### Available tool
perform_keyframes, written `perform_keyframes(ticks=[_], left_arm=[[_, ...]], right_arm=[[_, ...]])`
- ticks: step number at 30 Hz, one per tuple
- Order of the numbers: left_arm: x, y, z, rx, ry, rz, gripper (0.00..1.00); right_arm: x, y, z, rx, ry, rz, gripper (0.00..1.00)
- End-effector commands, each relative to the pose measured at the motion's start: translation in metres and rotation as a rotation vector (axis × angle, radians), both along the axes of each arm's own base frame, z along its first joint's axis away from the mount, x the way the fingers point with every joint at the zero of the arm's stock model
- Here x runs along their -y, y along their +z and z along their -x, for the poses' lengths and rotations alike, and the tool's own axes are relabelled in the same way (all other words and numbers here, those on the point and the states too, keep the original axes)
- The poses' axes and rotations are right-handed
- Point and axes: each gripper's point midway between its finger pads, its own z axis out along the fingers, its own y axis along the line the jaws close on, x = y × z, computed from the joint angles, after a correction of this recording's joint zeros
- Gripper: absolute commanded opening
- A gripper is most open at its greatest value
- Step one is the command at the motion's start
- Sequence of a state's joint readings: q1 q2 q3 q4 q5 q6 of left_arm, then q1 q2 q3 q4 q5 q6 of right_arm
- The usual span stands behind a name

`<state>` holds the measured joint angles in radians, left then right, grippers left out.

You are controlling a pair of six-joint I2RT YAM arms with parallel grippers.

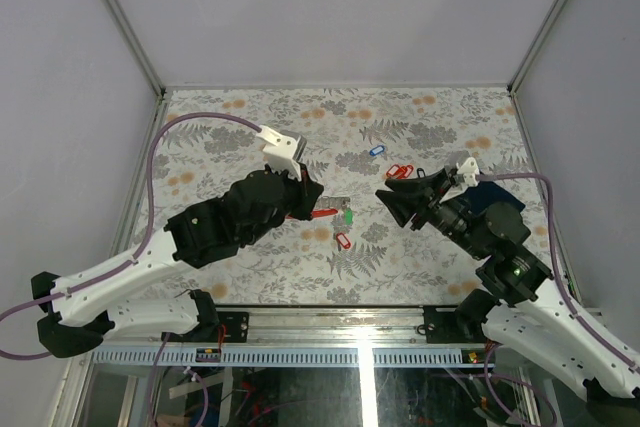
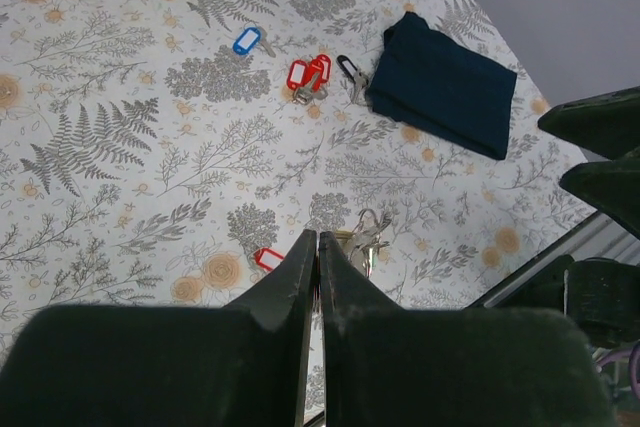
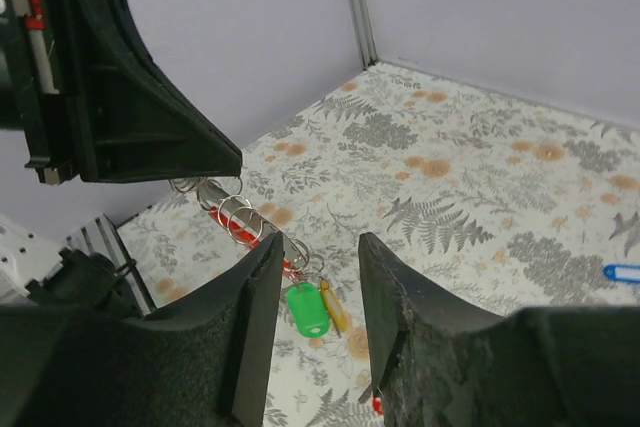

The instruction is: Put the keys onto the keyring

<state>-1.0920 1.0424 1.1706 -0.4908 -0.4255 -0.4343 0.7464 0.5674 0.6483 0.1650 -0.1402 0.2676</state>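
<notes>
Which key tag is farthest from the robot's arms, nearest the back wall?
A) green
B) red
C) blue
C: in the top view the blue tag lies farther back than the red tags and the green tag.

No legible txt, nos., brand marks or signs in any view. Blue key tag (image 2: 246,40), red key tags (image 2: 310,73) and green key tag (image 3: 307,309) look blank; too small to tell for sure. Tabletop (image 1: 250,127) cover is fern/flower print only, no lettering. Tiny marks on the rail (image 1: 330,355) at the arm bases: unreadable.
</notes>
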Motion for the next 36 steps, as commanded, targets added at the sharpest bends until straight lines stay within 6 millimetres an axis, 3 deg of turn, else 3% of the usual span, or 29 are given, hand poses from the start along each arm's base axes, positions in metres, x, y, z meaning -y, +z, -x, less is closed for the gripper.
perform_keyframes(ticks=[1,12,24,28,32,36], left_arm=[[-0.002,0.052,-0.009,0.067,0.065,0.172,0.00],[0.003,0.061,-0.016,0.067,0.099,0.207,0.00],[0.007,0.067,-0.025,0.062,0.152,0.265,0.00],[0.012,0.068,-0.024,0.065,0.125,0.261,0.00],[0.014,0.068,-0.022,0.073,0.101,0.238,0.00],[0.015,0.069,-0.018,0.080,0.071,0.219,0.00]], right_arm=[[0.007,0.023,-0.007,-0.123,-0.073,-0.122,0.40],[-0.010,0.032,-0.006,-0.341,-0.002,-0.359,0.38],[-0.033,0.031,-0.011,-0.401,0.072,-0.406,0.42],[-0.036,0.034,-0.007,-0.255,0.108,-0.311,0.43],[-0.036,0.029,0.001,-0.050,0.144,-0.088,0.45],[-0.037,0.009,0.016,0.104,0.256,0.226,0.58]])
